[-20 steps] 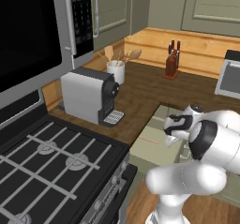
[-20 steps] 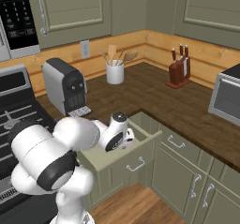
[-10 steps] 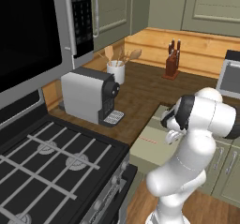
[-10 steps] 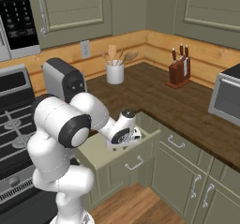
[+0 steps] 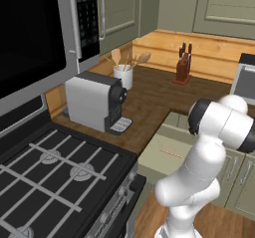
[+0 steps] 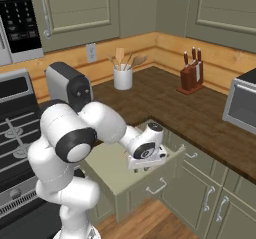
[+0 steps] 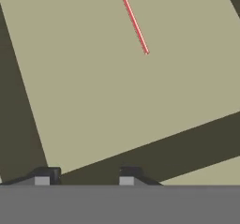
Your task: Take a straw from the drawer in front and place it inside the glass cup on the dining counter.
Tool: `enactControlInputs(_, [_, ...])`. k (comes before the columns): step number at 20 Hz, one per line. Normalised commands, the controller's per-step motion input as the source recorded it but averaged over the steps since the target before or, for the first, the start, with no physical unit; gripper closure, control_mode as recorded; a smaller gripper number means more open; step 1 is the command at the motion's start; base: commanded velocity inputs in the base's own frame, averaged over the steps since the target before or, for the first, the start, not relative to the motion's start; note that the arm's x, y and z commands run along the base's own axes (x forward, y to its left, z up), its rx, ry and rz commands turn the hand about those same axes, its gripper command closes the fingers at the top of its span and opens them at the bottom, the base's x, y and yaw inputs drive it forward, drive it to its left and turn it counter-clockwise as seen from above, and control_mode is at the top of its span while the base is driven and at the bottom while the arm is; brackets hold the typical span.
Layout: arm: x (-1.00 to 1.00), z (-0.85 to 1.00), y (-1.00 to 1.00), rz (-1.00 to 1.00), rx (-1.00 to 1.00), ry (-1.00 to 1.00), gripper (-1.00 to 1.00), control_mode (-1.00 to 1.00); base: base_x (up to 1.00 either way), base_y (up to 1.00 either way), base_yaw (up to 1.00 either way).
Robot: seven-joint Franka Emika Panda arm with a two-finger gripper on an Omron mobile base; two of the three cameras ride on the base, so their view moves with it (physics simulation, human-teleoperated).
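The drawer (image 6: pixel 107 164) stands pulled out below the worktop, pale beige inside (image 5: pixel 158 163). On its floor lies the thin pinkish-red straw (image 5: pixel 172 154), which runs in from the top of the hand view (image 7: pixel 132 19). My gripper (image 7: pixel 86 176) hangs over the drawer's front right part, well short of the straw's near end. Its fingertips (image 7: pixel 46 176) are apart with only a view of the drawer's dark wall between them. The white hand (image 6: pixel 146 150) points down into the drawer. The glass cup and the dining counter are out of view.
A grey coffee machine (image 5: pixel 97 100) stands on the dark worktop left of the drawer, beside the stove (image 5: pixel 50 182). Further back are a white utensil pot (image 6: pixel 122 76) and a knife block (image 6: pixel 192 76). A steel appliance (image 6: pixel 243 103) sits at the right. Green cabinet doors (image 6: pixel 195 193) flank the drawer.
The arm has swung its elbow up and over. The hand has slid a little toward the drawer's front right and dropped lower.
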Motion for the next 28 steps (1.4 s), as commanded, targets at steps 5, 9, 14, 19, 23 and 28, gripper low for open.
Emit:
enactControlInputs(5, [-0.98,-0.44,-0.64,0.04,0.0,0.14,-1.0,-1.0,0.0,0.0,0.0])
enactControlInputs(9, [-0.8,-0.2,-0.5,0.01,0.01,0.1,-1.0,-1.0,0.0,0.0,0.0])
enactControlInputs(14, [0.12,0.38,0.43,0.0,-0.02,-0.15,-1.0,-1.0,0.0,0.0,0.0])
enactControlInputs(19, [0.48,0.21,0.79,0.0,-0.1,-0.08,-1.0,-1.0,0.0,0.0,0.0])
enactControlInputs(23, [0.23,-0.14,0.16,0.0,-0.04,0.1,-1.0,-1.0,0.0,0.0,0.0])
enactControlInputs(28, [0.22,-0.07,0.01,0.0,-0.01,0.04,-1.0,-1.0,0.0,0.0,0.0])
